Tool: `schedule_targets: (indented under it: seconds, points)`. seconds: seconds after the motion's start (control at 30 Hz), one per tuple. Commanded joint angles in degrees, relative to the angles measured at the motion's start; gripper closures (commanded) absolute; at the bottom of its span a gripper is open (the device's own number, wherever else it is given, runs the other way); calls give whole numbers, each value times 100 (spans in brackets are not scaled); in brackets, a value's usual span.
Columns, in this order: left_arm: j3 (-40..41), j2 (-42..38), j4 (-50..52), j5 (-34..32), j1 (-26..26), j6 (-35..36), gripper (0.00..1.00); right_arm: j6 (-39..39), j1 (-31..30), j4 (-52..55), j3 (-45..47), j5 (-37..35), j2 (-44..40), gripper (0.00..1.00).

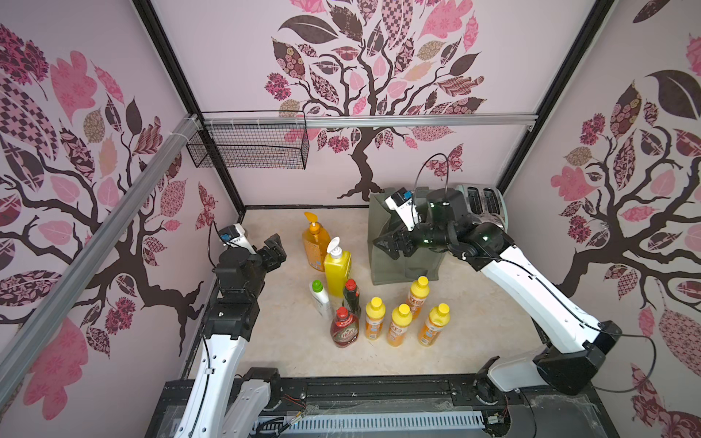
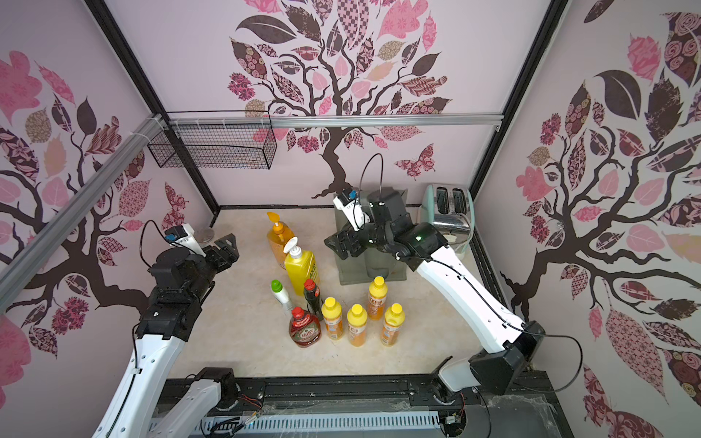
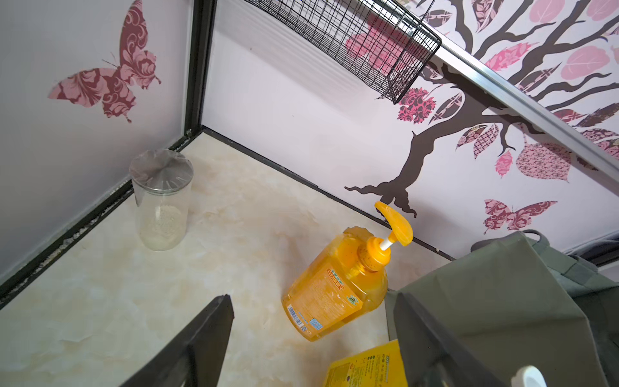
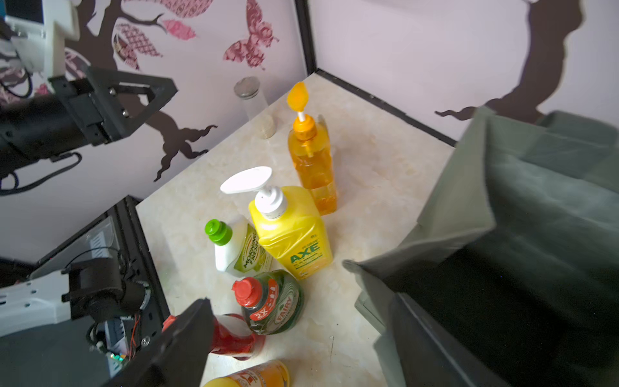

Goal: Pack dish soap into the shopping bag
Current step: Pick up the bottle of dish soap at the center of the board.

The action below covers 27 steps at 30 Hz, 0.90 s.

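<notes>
Walls printed with a tree and butterflies close in a pale, marble-look worktop (image 1: 474, 341). A wire basket (image 1: 250, 148) hangs on the back wall. A toaster (image 2: 451, 208) stands in the far right corner and a jar (image 3: 162, 201) in the far left one.

All the bottles stand upright on the worktop, outside the bag (image 1: 409, 271). The bag stands open beside the toaster, just behind the group. The yellow pump bottle (image 4: 294, 234) reads "AXE". The white bottle (image 4: 237, 248) with the green cap reads "MORNING FRESH". The dark bottle (image 4: 271, 305) with the red cap reads "FAIRY" and "2X", and the red bottle (image 1: 344, 328) also reads "FAIRY". The orange pump bottle (image 1: 316, 242) has a label with a barcode, but its text is too small to read. The labels of the four small orange bottles (image 1: 400, 324) are not readable either.

The left jaws stand wide apart and hold nothing, raised to the left of the orange pump bottle. The right jaws are also wide apart and empty, up at the bag's left upper edge. One finger (image 4: 181, 345) is over the red bottle and the other lies in front of the bag's rim. I cannot tell whether it touches the fabric.
</notes>
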State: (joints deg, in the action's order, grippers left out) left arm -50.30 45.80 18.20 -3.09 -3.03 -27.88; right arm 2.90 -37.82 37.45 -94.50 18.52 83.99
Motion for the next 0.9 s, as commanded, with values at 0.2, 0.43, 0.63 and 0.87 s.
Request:
schedule_targets:
  seconds: [0.2,0.43,0.63,0.87]
  points:
    - [60,-93,-520,644,28,46,22,628,-563,115,-639,95,1097,25]
    - [52,-3,-581,835,22,81,23,755,-622,-413,-499,266,1409,31]
    - [38,49,-607,977,21,98,24,687,-623,-1172,-198,338,1529,35]
    - [11,186,-667,1175,16,81,24,618,-632,-1514,-159,481,1798,30]
